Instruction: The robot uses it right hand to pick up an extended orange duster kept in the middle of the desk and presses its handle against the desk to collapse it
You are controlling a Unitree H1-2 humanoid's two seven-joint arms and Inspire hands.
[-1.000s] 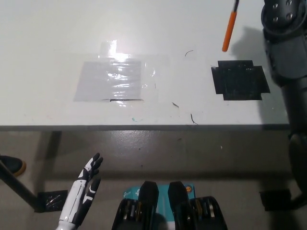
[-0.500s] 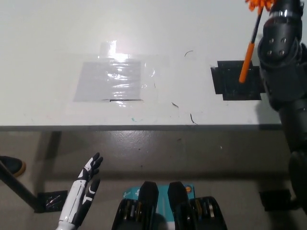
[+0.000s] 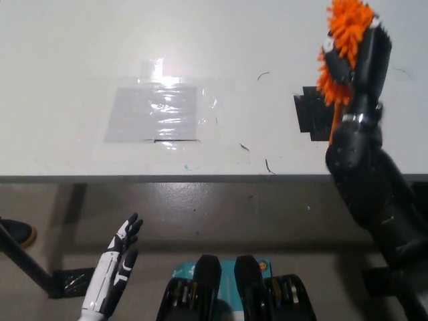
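— Across the upper part of the head view, what is the largest thing?

— The wide white counter (image 3: 80, 40), its near edge a grey band running straight across. Below it lies a grey-brown floor (image 3: 221, 214). On the counter, left of middle, sits a glossy rectangle of clear tape (image 3: 157, 110) catching a glare. Toward the right is a notched square patch of black tape (image 3: 309, 114), partly hidden behind the arm.

— And the black right arm?

— It rises from the lower right, its bulky forearm (image 3: 371, 194) crossing the counter's near edge, up to the black right robot hand (image 3: 364, 63) at the upper right.

— Where is the duster?

— The fluffy orange duster (image 3: 348, 40) is in that robot hand, over the right side of the counter, at the black tape patch. Its long axis runs nearly up and down the picture, leaning slightly. The shaggy head points away from the robot, toward the top edge. Only a short strip of orange handle (image 3: 334, 124) shows below the head, pointing down toward the counter's near edge.

— Is the robot hand clenched on it?

— It is grasping the duster, closed around it just beside the fluffy head. Whether the handle's end touches the counter, I cannot tell.

— The other one?

— The white left robot hand (image 3: 120, 257) rests at the lower left over the floor, released, fingers spread, holding nothing.
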